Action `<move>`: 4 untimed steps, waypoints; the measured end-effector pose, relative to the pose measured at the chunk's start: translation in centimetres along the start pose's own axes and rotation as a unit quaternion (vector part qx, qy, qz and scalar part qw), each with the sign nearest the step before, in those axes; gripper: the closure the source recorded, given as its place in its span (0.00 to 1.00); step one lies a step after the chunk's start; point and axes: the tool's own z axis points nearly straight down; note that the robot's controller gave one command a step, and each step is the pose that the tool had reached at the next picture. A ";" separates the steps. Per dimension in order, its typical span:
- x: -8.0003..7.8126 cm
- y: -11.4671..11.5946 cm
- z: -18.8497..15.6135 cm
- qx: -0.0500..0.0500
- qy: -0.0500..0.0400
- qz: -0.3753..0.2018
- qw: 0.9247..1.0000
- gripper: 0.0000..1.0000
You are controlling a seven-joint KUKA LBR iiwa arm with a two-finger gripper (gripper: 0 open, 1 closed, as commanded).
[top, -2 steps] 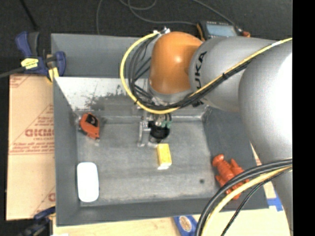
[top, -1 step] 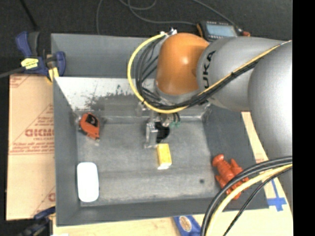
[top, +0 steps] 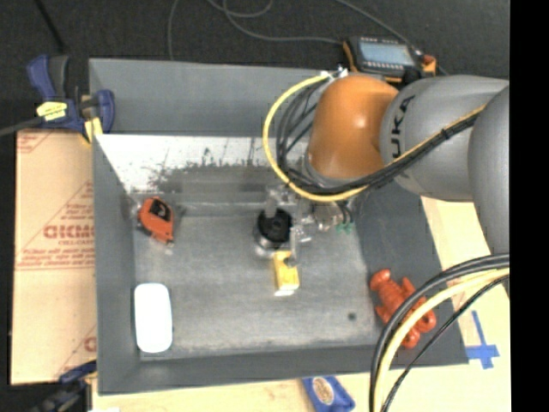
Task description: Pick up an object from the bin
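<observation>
Where the grey arm point(top: 450, 136) comes in from the right, we read the black letters "KUKA" point(top: 400, 127) running up its side, next to its rounded orange cover point(top: 347, 127). Yellow and black cables point(top: 283, 123) loop round that cover. Below it the hand point(top: 280, 245) is down near the floor of the grey bin point(top: 223, 316), with a round black part showing on its left.

We take the small yellow block point(top: 286, 277) as our landmark. It lies on the floor near the middle, long side running toward the back wall, with a pale bit at its near end. The hand is directly behind the block, and in this view the block's far end meets the hand's lower edge. We cannot tell whether the hand is open or closed, nor whether it grips the block. No writing shows on the block.

Well to the left of the block and a little farther back, a small orange and black case point(top: 156, 217) sits close to the left wall; it may be a tape measure, and we can read no label on it. Left of the block and nearer the front, a white oval thing point(top: 153, 318), smooth and unmarked, lies lengthwise by the left wall. To the right of the block, well apart from it, a knobbly orange plastic piece point(top: 396, 303) rests on the sloping right wall, its lower end crossed by cables.
</observation>
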 end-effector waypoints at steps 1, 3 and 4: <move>-0.1 -1.9 0.8 0.001 0.001 0.021 1.000 0.00; -1.5 -2.7 3.4 -0.001 -0.001 0.018 1.000 0.00; -2.6 -3.0 2.7 0.000 -0.002 0.046 0.999 0.00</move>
